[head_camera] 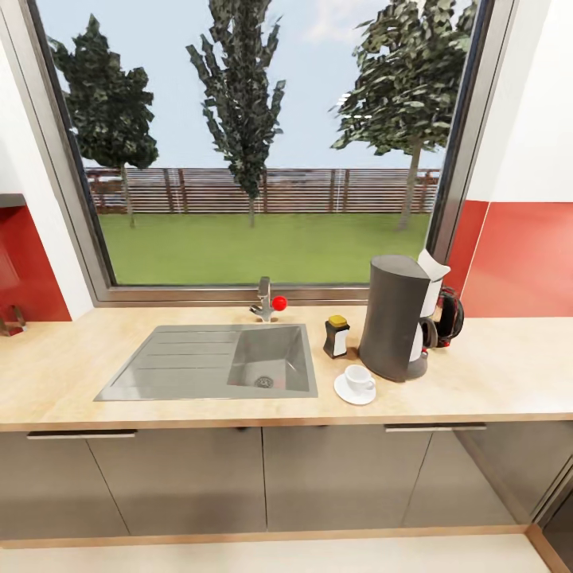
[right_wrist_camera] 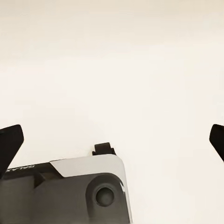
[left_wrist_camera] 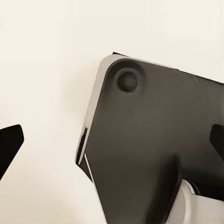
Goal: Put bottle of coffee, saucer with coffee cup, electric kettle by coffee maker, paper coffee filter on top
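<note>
1. While both wrist views look down at pale floor and the robot's dark base, the left hand (left_wrist_camera: 112, 140) and right hand (right_wrist_camera: 112, 140) are spread wide apart, holding and touching nothing.
2. On the table (head_camera: 493, 374), the coffee maker (head_camera: 394, 318) stands upright, its long axis vertical, with the paper coffee filter (head_camera: 434, 264) on top.
3. Just beside it stand the bottle of coffee (head_camera: 337, 337), upright, and the coffee cup (head_camera: 360, 380) on the saucer (head_camera: 344, 393).
4. Behind it, the electric kettle (head_camera: 450, 317) is partly hidden.
</note>
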Motion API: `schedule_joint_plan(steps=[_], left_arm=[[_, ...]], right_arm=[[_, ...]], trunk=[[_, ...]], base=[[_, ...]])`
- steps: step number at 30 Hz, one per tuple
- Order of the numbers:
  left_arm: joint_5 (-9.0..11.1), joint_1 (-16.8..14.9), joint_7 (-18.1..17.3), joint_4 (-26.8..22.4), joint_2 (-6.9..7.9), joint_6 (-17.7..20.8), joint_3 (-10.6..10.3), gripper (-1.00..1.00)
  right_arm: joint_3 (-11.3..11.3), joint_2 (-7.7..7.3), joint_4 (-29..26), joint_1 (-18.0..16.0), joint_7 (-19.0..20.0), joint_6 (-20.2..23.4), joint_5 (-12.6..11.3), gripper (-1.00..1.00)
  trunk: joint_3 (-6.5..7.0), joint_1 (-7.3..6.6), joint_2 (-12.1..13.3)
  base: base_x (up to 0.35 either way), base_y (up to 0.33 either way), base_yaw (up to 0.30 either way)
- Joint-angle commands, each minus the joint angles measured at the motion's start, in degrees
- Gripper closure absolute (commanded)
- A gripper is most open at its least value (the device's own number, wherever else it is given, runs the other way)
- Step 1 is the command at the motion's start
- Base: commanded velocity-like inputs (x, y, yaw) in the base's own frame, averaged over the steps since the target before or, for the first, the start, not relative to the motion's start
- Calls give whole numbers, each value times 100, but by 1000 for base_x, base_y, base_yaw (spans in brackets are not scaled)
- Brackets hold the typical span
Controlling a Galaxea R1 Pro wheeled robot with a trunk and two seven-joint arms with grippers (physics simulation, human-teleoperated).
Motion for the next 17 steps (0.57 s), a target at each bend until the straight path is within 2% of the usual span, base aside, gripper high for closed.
schedule_joint_plan(steps=[1,17], left_arm=[[58,0,-34,-4,1,-6,-20,-100],[59,0,-34,-4,1,-6,-18,-100]], right_arm=[[13,3,5,-5,-6,-30,-60,-100],[13,5,5,-5,-6,-30,-60,-100]], trunk=[[-10,3,-10],[-10,3,-10]], base=[[0,0,0],[0,0,0]])
